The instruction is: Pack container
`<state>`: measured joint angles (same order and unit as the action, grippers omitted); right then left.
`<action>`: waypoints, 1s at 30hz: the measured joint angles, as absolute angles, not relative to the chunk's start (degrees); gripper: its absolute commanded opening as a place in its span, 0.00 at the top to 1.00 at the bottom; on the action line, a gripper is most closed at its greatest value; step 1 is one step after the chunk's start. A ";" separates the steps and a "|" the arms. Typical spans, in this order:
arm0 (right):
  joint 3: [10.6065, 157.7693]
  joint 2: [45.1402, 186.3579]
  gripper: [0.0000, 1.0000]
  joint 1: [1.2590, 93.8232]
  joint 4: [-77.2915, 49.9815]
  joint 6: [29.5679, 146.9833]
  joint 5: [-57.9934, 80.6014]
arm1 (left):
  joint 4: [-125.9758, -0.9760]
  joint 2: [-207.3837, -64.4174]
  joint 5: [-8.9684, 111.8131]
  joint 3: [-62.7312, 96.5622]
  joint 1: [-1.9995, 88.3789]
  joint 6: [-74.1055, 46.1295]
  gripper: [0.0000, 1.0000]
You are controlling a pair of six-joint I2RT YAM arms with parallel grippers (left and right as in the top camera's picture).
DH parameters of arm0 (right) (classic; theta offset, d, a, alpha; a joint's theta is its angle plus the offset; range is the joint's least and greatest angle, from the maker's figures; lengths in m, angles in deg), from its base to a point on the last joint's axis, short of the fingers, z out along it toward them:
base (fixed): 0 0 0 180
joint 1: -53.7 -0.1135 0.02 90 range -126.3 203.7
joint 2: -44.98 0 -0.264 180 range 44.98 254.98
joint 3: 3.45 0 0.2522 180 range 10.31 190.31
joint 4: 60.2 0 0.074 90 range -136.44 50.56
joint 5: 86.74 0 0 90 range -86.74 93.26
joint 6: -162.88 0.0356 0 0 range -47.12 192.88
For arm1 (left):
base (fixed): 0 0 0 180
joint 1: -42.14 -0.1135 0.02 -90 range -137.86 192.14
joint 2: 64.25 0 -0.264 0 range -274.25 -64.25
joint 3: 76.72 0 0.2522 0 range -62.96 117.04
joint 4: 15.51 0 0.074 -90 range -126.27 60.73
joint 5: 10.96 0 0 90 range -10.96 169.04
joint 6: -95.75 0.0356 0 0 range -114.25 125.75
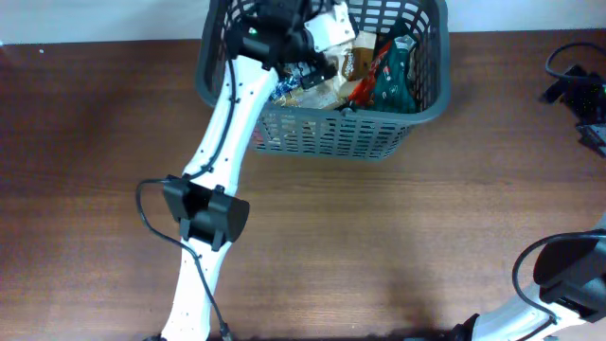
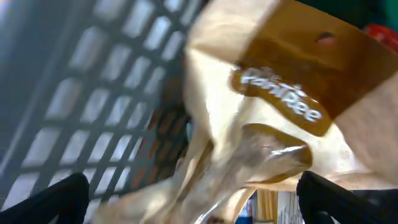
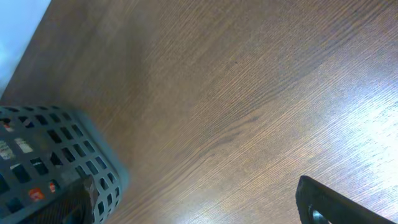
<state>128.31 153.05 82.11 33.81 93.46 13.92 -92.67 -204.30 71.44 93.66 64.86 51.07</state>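
Observation:
The container [image 1: 331,133], a dark grey lattice basket, stands at the table's far middle and holds several snack packages. My left gripper [image 1: 317,59] reaches down inside it. In the left wrist view its fingers [image 2: 193,202] are spread wide, with a beige and brown snack bag [image 2: 280,93] lying loose between and ahead of them, against the container's slotted wall [image 2: 93,81]. A green package [image 1: 393,80] and a red one [image 1: 365,83] lie in the container's right part. My right gripper [image 3: 199,202] is open and empty above bare table, with the container's corner [image 3: 56,155] at its left.
My black right gripper is held above the table's far right edge. The right arm's middle joint shows at the near right corner. The left arm [image 1: 213,189] stretches from the near edge up to the container.

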 measured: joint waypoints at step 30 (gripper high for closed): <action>128.00 145.46 0.01 75.81 33.74 93.48 13.72 | -110.98 -181.59 87.46 82.73 26.41 12.08 0.01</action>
